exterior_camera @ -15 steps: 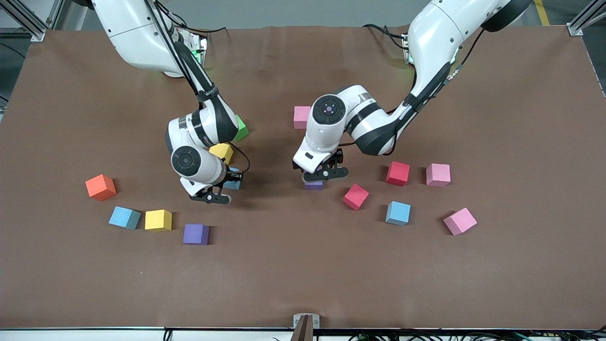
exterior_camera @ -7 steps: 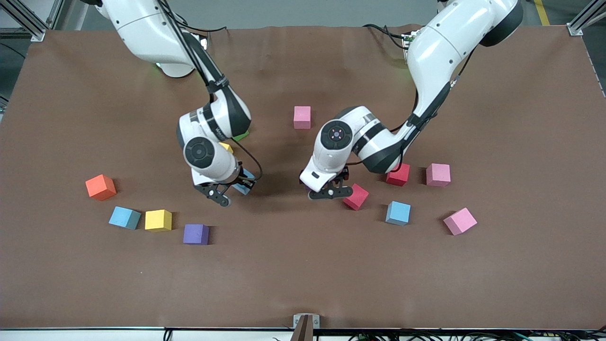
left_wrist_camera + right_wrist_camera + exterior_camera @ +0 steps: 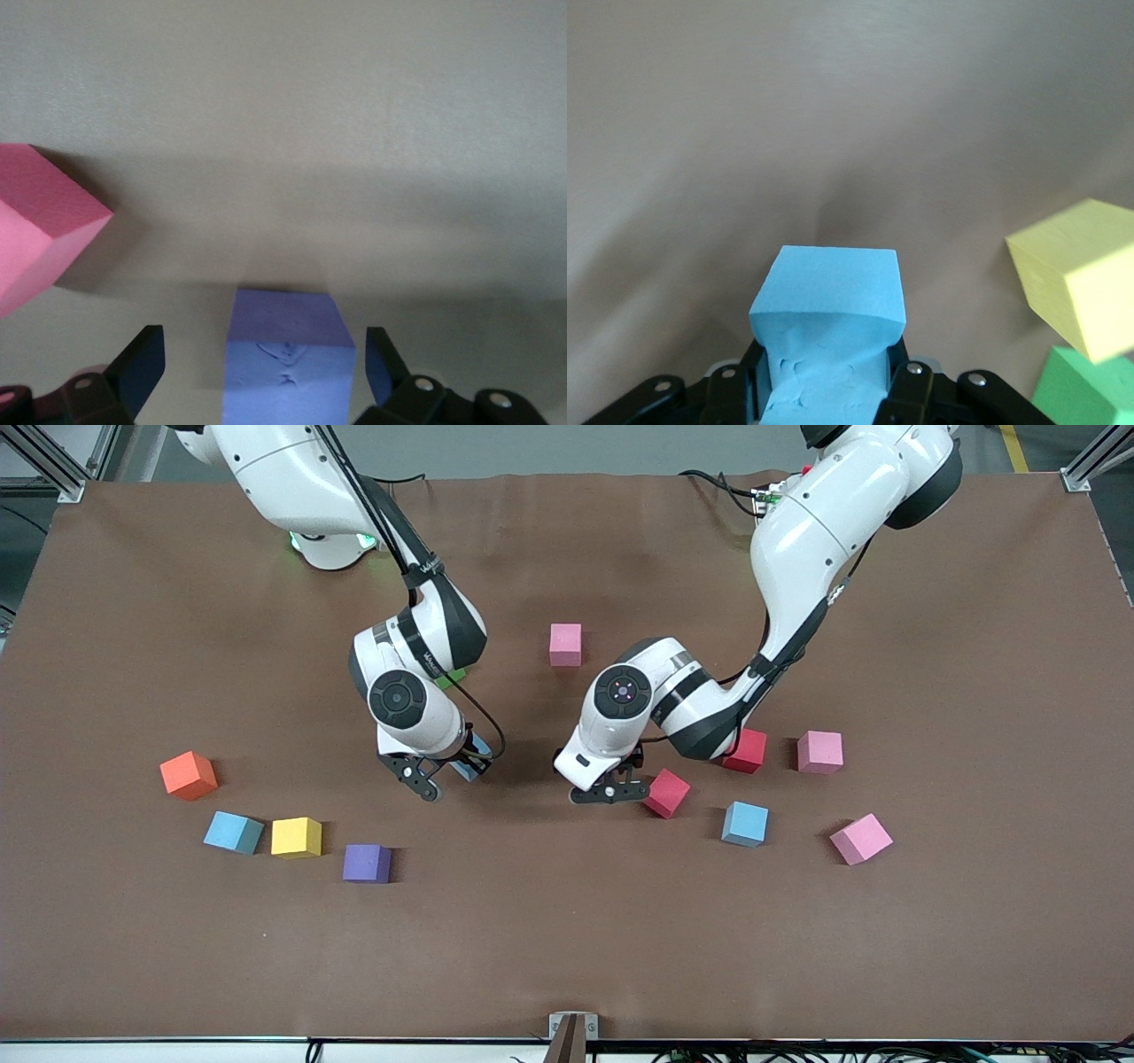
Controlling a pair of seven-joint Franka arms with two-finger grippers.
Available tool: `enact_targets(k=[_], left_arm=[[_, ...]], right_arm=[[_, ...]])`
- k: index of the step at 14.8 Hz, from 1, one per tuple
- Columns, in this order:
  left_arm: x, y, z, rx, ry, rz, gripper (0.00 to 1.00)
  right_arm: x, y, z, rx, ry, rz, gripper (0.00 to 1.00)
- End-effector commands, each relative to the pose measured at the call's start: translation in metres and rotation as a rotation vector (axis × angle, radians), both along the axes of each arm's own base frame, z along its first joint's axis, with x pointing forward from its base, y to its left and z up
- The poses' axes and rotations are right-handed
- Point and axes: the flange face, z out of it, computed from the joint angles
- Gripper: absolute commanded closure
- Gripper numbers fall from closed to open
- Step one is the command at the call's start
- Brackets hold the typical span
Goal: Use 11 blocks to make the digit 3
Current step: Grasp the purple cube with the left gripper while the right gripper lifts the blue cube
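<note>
No digit 3 stands on the desk (image 3: 974,957); the blocks lie scattered, none touching another. The right gripper (image 3: 824,390) is clamped on a light blue block (image 3: 830,305), carried above the desk's middle, with a yellow block (image 3: 1076,274) and the green cube (image 3: 1085,390) just beside each other in its wrist view. The left gripper (image 3: 257,372) hangs with its fingers (image 3: 137,367) spread wide either side of a purple block (image 3: 285,354), which shows between them without visible contact; a red block (image 3: 666,793) lies just beside it. Toward the left arm's end lie another red block (image 3: 747,750), a pink block (image 3: 819,751), a second light blue block (image 3: 745,823) and a tilted pink block (image 3: 861,839). One more pink block (image 3: 565,644) sits toward the desk's middle, nearer the bases. Toward the right arm's end, an orange cube (image 3: 188,775) lies apart from a row of a third light blue block (image 3: 234,833), a second yellow block (image 3: 296,837) and a second purple block (image 3: 367,863).
</note>
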Motion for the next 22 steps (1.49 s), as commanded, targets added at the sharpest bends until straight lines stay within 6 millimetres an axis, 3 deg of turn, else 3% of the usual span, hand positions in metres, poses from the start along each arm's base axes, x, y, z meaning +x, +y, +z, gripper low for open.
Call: enact_targets(k=[1, 2, 4, 6, 11, 14, 16, 19, 22], left_arm=[[-0.011, -0.018, -0.004, -0.003, -0.002, -0.021, 0.0], [-0.012, -0.018, -0.005, -0.001, 0.0, -0.023, 0.01], [-0.012, -0.018, -0.007, 0.002, 0.0, -0.032, 0.04], [-0.013, -0.018, -0.007, 0.003, -0.002, -0.042, 0.06], [-0.014, -0.018, -0.012, 0.009, -0.001, -0.047, 0.11], [-0.014, -0.017, -0.015, 0.012, 0.003, -0.045, 0.11], [-0.015, -0.018, -0.015, 0.012, 0.003, -0.046, 0.12], [-0.014, -0.017, -0.016, 0.012, 0.004, -0.046, 0.21], [-0.015, -0.017, -0.017, 0.015, 0.006, -0.04, 0.49]], right_arm=[[0.008, -0.011, 0.018, 0.004, 0.012, -0.082, 1.0], [0.014, -0.021, 0.033, 0.017, -0.002, -0.101, 1.0], [0.011, -0.031, 0.036, -0.005, 0.052, -0.107, 1.0], [0.008, -0.034, 0.058, 0.004, 0.035, -0.134, 1.0], [-0.028, -0.057, 0.071, 0.005, 0.033, -0.162, 1.0], [-0.053, -0.069, 0.062, 0.009, 0.022, -0.178, 1.0], [-0.064, -0.061, 0.056, 0.004, 0.006, -0.257, 1.0], [-0.102, -0.016, 0.04, -0.006, -0.029, -0.387, 1.0], [-0.124, 0.008, 0.034, -0.02, -0.029, -0.504, 1.0]])
